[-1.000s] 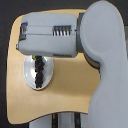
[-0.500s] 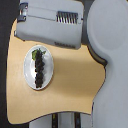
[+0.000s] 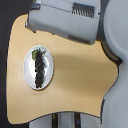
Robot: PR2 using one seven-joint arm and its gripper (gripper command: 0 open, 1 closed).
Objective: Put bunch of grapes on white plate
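Observation:
The bunch of grapes lies lengthwise on the white plate, dark berries with the green leafy stem at its upper end. The plate sits on the tan table, toward the exterior view's left. The grey arm fills the top of the view, above and to the right of the plate and clear of the grapes. Its fingers do not show in this frame.
The robot's large grey body covers the upper right and runs down the right edge. The table has a curved outline. Dark floor surrounds it, and pale legs show below the front edge.
The arm has pulled upward and to the right, away from the plate. The grapes, earlier half hidden under the arm, now lie fully uncovered on the plate.

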